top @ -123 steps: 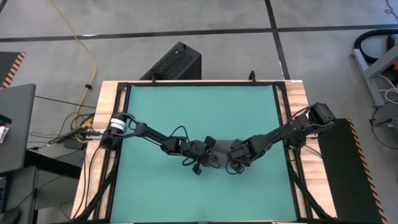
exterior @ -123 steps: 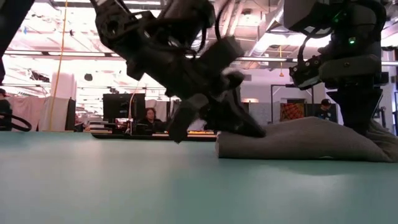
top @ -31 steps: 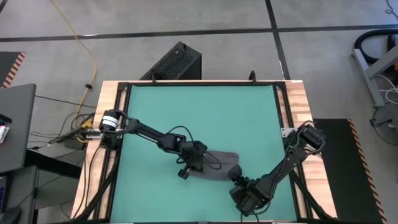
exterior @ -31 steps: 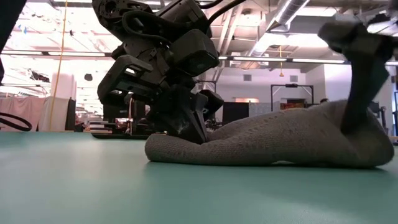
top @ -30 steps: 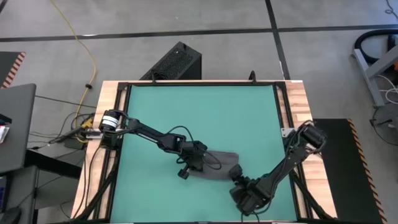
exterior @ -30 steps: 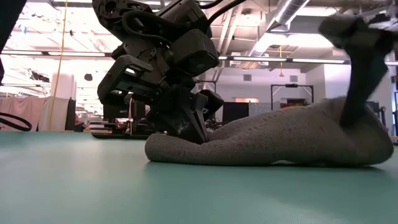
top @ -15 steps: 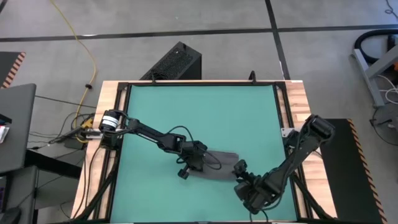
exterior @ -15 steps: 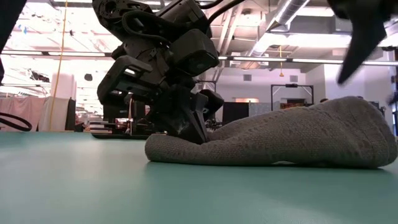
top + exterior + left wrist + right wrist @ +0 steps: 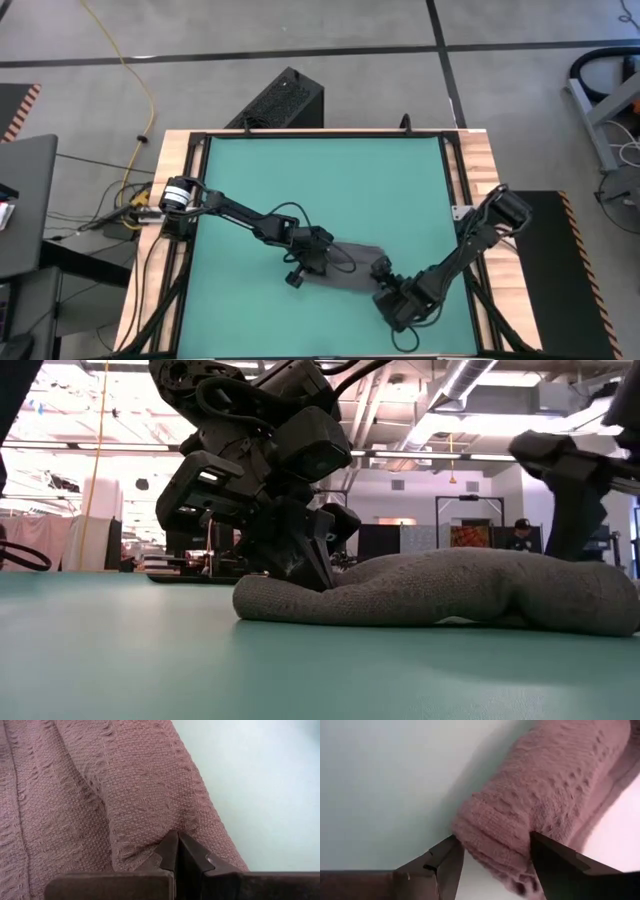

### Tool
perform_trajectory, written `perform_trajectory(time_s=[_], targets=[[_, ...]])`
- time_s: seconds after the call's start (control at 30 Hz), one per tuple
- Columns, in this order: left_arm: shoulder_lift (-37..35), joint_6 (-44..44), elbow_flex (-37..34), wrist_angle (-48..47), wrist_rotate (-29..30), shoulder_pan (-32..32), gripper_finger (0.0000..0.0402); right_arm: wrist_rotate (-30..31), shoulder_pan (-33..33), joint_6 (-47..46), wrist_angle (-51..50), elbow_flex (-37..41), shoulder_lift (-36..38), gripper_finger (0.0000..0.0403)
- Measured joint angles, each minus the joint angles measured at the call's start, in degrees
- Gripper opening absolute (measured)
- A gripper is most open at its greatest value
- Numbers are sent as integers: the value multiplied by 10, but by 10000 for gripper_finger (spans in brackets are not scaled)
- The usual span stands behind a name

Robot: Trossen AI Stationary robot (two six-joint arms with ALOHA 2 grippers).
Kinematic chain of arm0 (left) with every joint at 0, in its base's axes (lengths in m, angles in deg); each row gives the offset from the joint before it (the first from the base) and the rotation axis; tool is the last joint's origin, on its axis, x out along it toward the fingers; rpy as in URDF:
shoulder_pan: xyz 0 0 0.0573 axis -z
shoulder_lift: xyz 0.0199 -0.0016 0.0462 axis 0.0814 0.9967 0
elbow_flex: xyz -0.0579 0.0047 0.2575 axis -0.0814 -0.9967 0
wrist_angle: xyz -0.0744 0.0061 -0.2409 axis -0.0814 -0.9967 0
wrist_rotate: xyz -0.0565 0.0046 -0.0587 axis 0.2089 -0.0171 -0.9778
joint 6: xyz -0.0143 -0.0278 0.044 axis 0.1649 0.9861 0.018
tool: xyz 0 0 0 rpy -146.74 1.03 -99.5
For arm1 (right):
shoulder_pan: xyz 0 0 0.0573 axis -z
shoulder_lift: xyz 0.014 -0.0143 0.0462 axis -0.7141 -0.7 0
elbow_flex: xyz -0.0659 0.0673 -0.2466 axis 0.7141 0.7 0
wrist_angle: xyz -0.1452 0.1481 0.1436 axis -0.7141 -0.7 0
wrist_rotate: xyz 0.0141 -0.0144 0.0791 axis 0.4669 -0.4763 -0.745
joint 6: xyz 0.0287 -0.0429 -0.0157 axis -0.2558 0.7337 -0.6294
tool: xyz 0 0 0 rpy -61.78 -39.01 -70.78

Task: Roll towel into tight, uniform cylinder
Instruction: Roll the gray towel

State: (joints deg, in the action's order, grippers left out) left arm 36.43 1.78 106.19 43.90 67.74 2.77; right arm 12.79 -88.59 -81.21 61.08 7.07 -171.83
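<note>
We see the right gripper [image 9: 492,855] spread wide, its fingers [image 9: 447,857] straddling one end of the dark charcoal-grey knitted cloth towel [image 9: 350,265], which lies bunched on the teal mat [image 9: 320,180]. The left gripper [image 9: 177,850] is pinched closed, tips pressing the towel's other end.

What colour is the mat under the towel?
Teal green mat, plain; clearest in the high view, beneath the grey towel.
</note>
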Motion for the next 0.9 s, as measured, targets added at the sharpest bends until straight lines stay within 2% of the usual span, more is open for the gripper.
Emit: perform_trajectory(time_s=[0.13, 0.23, 0.33, 0.47, 0.5, 0.6, 0.7, 0.9], targets=[[0, 0, 0, 0, -1, 0, 0, 15, -7, 0, 84, 55, -4, 249], [0, 0, 0, -3, -8, -1, 0, 52, -10, -60, 95, 75, -5, 237], [0, 0, 0, -2, -24, -2, 0, 56, -7, -119, 95, 76, -6, 183], [0, 2, 0, 0, -27, -2, 0, 67, -6, -133, 121, 75, -7, 69], [0, 8, 0, 0, -29, -3, 0, 64, -5, -140, 120, 72, -6, 56], [1, 40, 0, 0, -49, -8, 0, 53, -6, -175, 99, 56, -2, 56], [2, 76, -1, 0, -99, -15, 0, 39, -8, -227, 85, 39, 13, 56], [3, 101, -2, 0, -171, -20, 0, 26, -32, -339, 58, 34, 90, 56]])
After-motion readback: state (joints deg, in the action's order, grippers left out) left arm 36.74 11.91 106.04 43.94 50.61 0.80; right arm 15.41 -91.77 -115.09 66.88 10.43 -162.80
